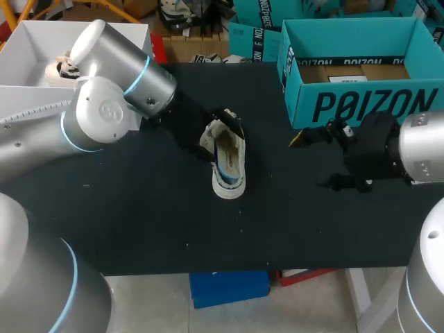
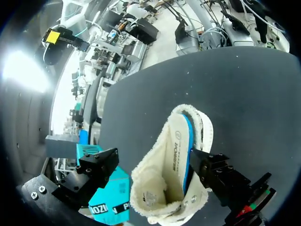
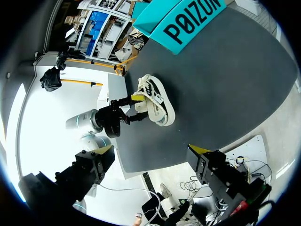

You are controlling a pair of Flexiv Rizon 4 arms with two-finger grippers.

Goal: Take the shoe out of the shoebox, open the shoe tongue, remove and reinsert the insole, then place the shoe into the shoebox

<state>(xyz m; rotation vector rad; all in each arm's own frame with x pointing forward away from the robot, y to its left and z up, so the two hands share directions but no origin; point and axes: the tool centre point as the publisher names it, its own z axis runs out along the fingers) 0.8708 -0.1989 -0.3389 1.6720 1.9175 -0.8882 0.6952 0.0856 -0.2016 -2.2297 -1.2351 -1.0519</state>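
A white shoe with a blue lining (image 1: 227,163) lies on the black table (image 1: 139,222) near its middle, heel toward the front edge. My left gripper (image 1: 219,127) is at the shoe's tongue, open. In the left wrist view the shoe's fleecy mouth (image 2: 176,141) sits between the wide-apart fingers (image 2: 96,170). One finger is against the shoe's side and the other stands clear of it. The teal shoebox (image 1: 361,97) stands open at the back right. My right gripper (image 1: 313,161) hangs open and empty in front of the box, and from there it sees the shoe (image 3: 155,101) and the shoebox (image 3: 188,23).
A white open box (image 1: 28,48) sits at the back left beside my left arm, with a pale object in it. Bare black table lies in front of the shoe up to the front edge (image 1: 243,267).
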